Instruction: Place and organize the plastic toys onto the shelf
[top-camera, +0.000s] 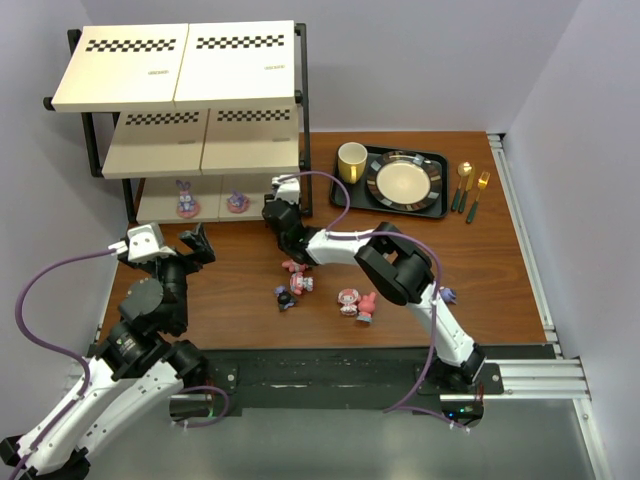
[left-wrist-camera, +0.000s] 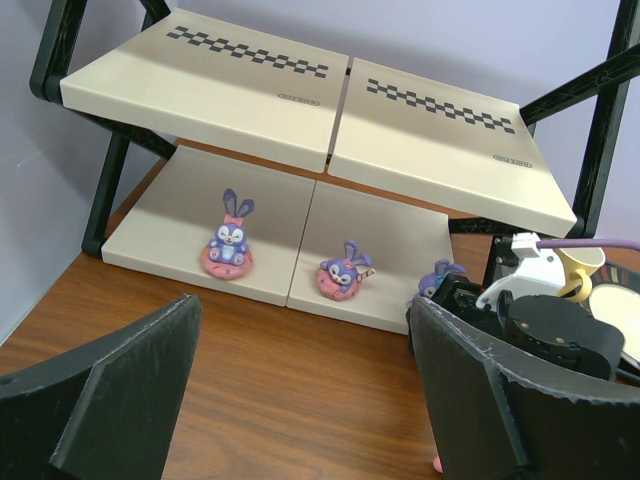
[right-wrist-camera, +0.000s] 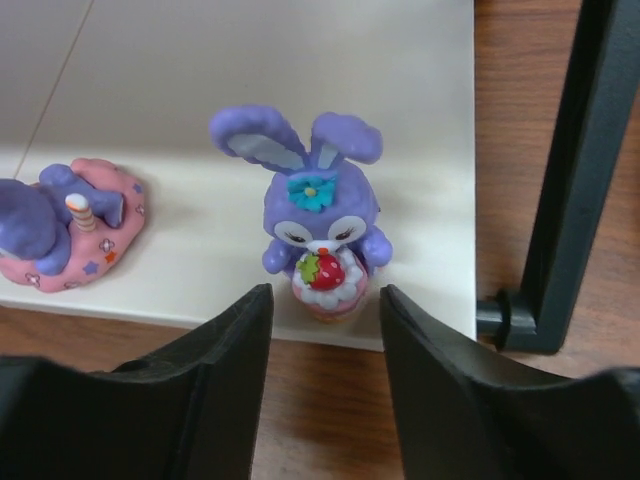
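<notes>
Purple, with a strawberry cake in its paws, the bunny (right-wrist-camera: 320, 240) stands upright on the bottom board (right-wrist-camera: 200, 80) of the shelf (top-camera: 180, 65), right at the tips of my right gripper (right-wrist-camera: 322, 296). My black fingers (right-wrist-camera: 210, 380) are parted, one on each side of its base with a sliver of gap, so I grip nothing. Off my left finger a second bunny (right-wrist-camera: 70, 220) lies tipped on its pink base on the same cream board, and off my right finger rises a black frame post (right-wrist-camera: 560, 170). Behind those fingers, loose figurines (top-camera: 300, 283) lie on the brown wooden table (top-camera: 480, 270), which is closed in by pale lilac walls (top-camera: 590, 120). Well off to their right sit a yellow mug (top-camera: 351, 160), a black tray (top-camera: 372, 153) and gold cutlery (top-camera: 470, 190). My right arm reaches low and forward to the shelf's foot. My left arm is bent up, and my left gripper (left-wrist-camera: 305, 308) hangs spread wide and empty, facing the shelf short of it. Beyond its fingertips another bunny (left-wrist-camera: 230, 245) sits on the bottom board. Each upper board carries a checkered strip (left-wrist-camera: 245, 50) and a small dark mark (left-wrist-camera: 300, 99), too tiny for me to read.
</notes>
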